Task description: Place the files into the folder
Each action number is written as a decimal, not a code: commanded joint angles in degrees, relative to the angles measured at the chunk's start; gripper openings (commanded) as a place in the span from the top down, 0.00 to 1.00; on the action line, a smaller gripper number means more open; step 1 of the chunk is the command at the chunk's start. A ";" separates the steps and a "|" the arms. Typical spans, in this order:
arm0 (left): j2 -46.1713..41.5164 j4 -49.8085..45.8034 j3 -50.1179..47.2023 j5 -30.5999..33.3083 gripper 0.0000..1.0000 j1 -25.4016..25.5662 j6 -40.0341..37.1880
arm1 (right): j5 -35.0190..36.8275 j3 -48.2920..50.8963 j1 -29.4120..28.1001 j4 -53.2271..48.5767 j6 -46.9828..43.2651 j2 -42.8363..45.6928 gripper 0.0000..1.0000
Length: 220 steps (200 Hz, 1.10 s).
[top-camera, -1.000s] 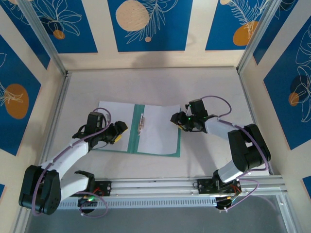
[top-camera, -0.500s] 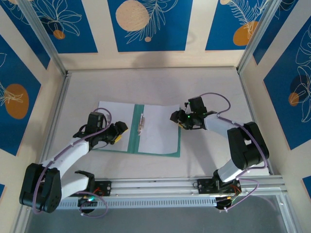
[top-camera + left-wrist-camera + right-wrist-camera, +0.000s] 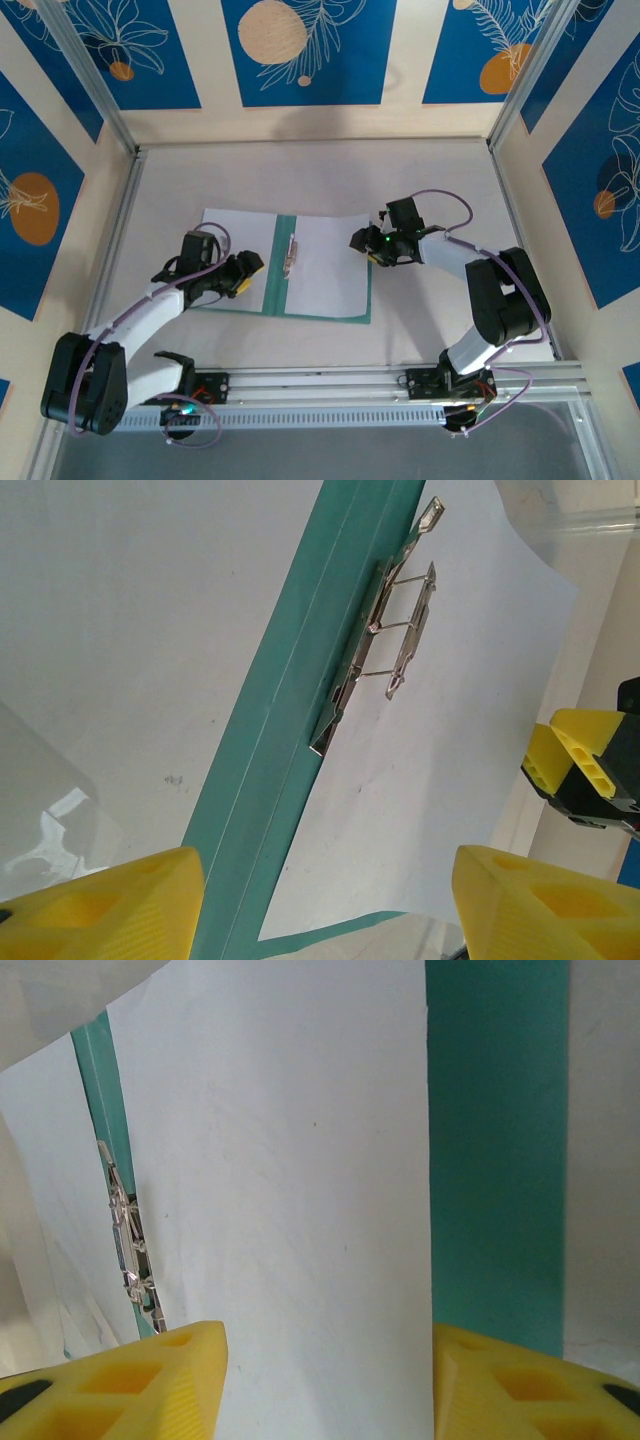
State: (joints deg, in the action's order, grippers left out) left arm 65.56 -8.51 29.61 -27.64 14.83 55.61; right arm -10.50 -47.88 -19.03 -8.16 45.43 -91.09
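White files (image 3: 325,265) already lie across the open teal folder (image 3: 278,288); we see both jaws spread, empty, at nine and three o'clock. Cover not yet closed.

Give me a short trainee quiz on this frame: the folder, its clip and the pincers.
1. True or false: the folder is closed.
2. Where does the metal clip sit? A: beside the folder's teal centre strip. B: at the folder's outer right edge. C: off the folder, on the table.
3. Fill in: the left pincer and the right pincer both have their jaws ____, with nothing gripped.

Key: 1 false; 2 A; 3 open.
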 commanded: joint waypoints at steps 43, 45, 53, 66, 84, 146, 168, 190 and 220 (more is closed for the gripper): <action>0.31 0.87 0.24 -1.54 0.34 -0.77 0.58 | 0.92 -1.68 -0.11 -2.89 -1.81 0.23 0.45; 0.28 0.82 0.27 -1.50 0.33 -0.77 0.56 | 0.92 -1.82 -0.08 -3.06 -1.83 0.22 0.45; 0.32 0.82 0.22 -1.54 0.34 -0.77 0.47 | 1.13 -2.24 -0.05 -3.62 -2.05 0.21 0.44; 0.27 0.70 0.24 -1.50 0.33 -0.77 0.54 | 1.57 -2.96 -0.05 -4.75 -2.40 0.34 0.39; 0.36 0.69 0.22 -1.36 0.34 -0.81 0.46 | 2.24 -4.49 0.28 -7.27 -3.52 0.96 0.27; 0.08 -5.90 3.66 2.83 0.33 -0.53 -3.85 | 3.23 -9.01 5.66 -18.52 -9.66 9.54 0.21; 0.59 -10.54 7.76 6.44 0.33 0.94 -8.36 | 1.14 -7.84 9.58 -18.00 -11.17 13.51 0.20; 2.64 -13.76 13.46 11.83 0.33 5.65 -12.96 | 0.90 -5.51 12.28 -14.91 -12.03 16.94 0.20; 10.64 -14.28 22.51 18.27 0.35 15.23 -16.63 | 2.53 0.61 13.99 -6.78 -11.69 20.00 0.20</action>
State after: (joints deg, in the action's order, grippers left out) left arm 70.83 -20.01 45.84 -16.08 23.81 44.53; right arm -7.92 -51.99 -5.89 -20.21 34.96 -72.90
